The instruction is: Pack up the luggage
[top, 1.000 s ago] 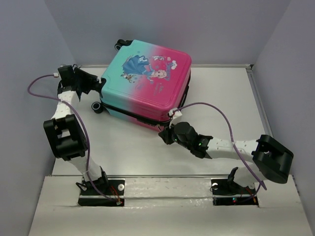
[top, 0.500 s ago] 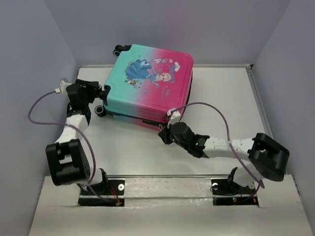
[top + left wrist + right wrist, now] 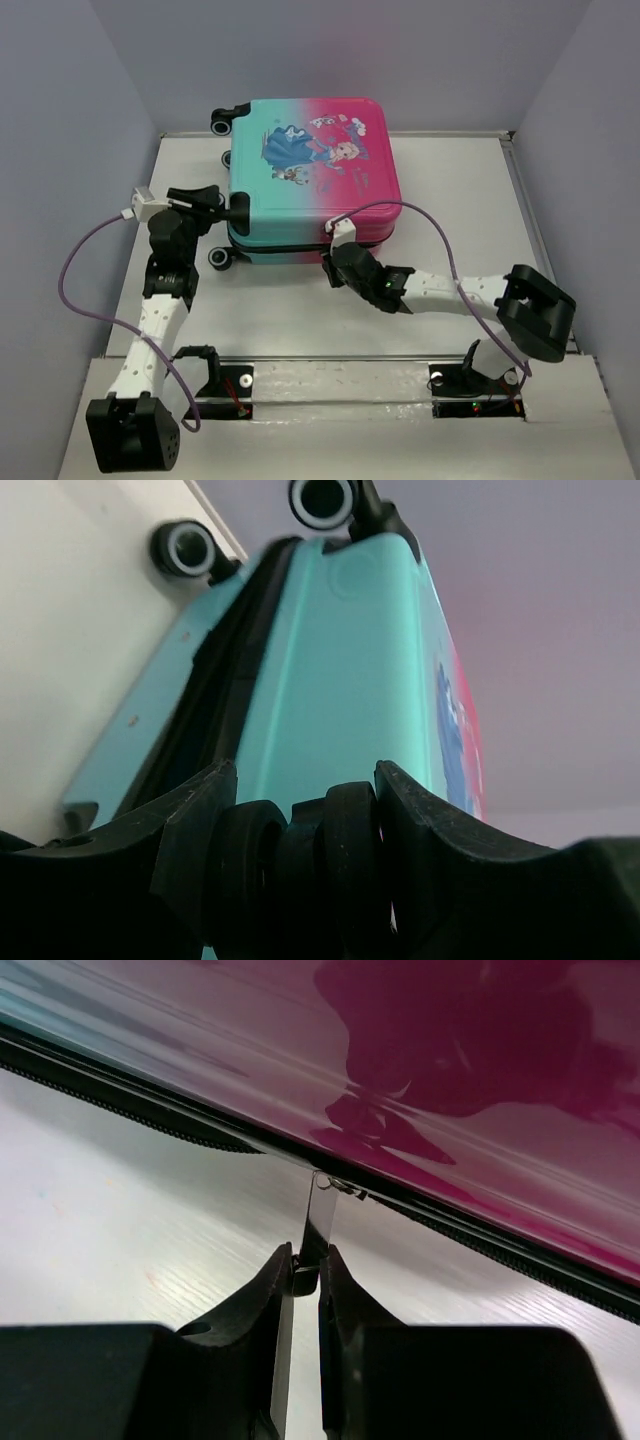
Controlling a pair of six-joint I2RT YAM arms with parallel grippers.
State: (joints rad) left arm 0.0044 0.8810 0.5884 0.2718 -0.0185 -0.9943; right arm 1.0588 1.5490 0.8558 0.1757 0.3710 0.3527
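The luggage (image 3: 312, 160) is a small pink-to-teal hard-shell suitcase with a cartoon princess, lying flat with its lid down at the back of the table. My left gripper (image 3: 228, 206) is shut on one of its black wheels (image 3: 290, 865) at the teal end. My right gripper (image 3: 334, 262) is at the near side seam and is shut on the metal zipper pull (image 3: 320, 1222), which hangs from the black zipper trim (image 3: 470, 1230) under the pink shell.
Two more wheels (image 3: 185, 546) show at the suitcase's far teal end. Grey walls close in the table on the left, back and right. Purple cables loop from both arms (image 3: 80, 262).
The suitcase has swung round so its near side now faces the arms squarely. My left arm has come forward and inward with the wheel. My right gripper has stayed at almost the same spot, holding the zipper pull.
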